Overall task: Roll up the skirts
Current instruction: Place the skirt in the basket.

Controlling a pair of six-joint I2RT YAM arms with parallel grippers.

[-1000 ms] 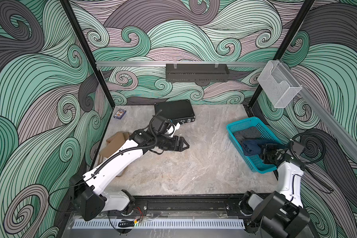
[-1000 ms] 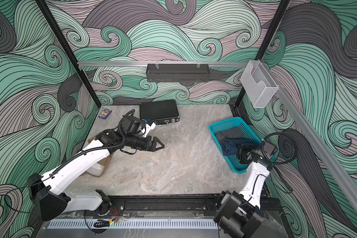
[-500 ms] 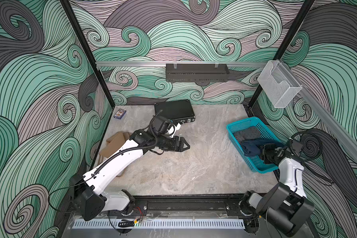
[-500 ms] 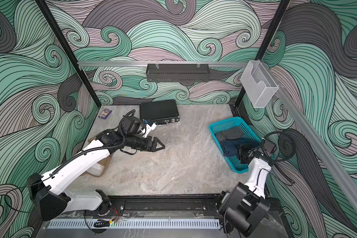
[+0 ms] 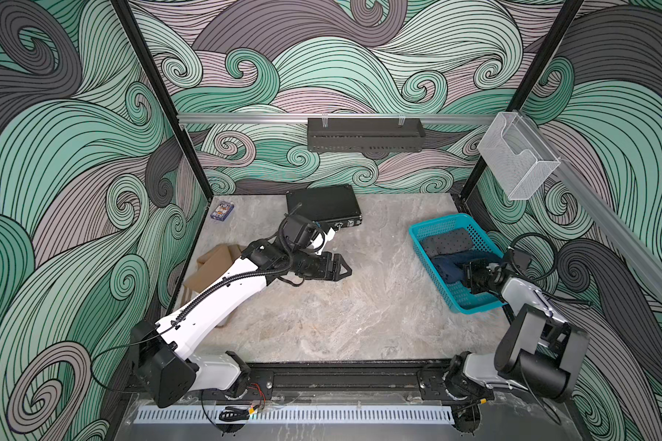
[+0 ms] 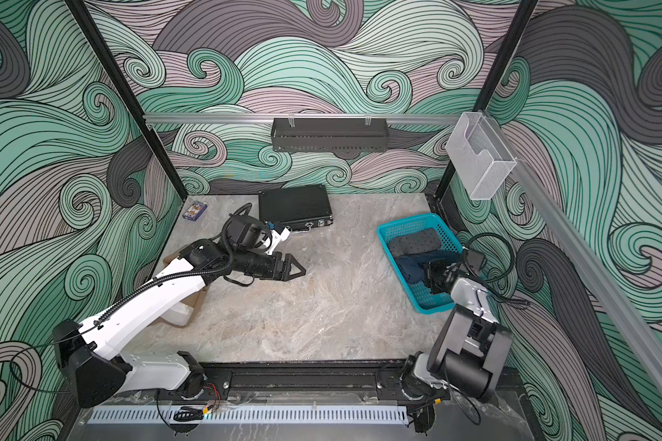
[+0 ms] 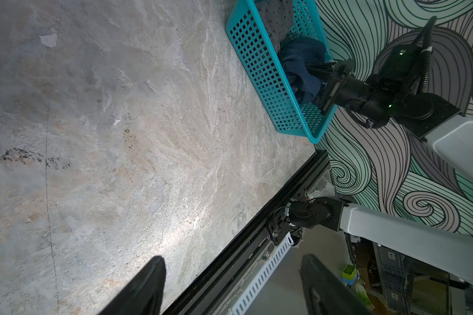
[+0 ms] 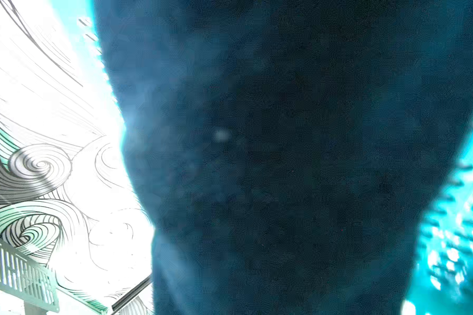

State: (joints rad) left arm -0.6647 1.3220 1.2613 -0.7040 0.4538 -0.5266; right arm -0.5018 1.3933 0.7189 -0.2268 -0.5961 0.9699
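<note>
The tan-brown skirt [image 5: 211, 267] lies crumpled at the left edge of the worktop [image 5: 360, 313], partly covered by the left arm. We find the left gripper [image 5: 341, 268] stretched out over the middle of the worktop, pointing to the right. Its fingers [image 7: 148, 286] are apart with nothing between them. Whether it touches the surface we cannot tell. Behind it, against the back wall, sits a black hard case [image 5: 322, 204]. To the right stands a teal basket [image 5: 423, 250]. We note the dotted grey skirt [image 5: 448, 242] as a compact bundle at the basket's far end. The denim skirt [image 5: 446, 265] is bunched just in front of it, and the two touch. The right gripper [image 5: 466, 273] reaches into the basket from the right, its fingers clamped on the denim skirt. Their tips are buried in the cloth, which fills the right wrist view.
</note>
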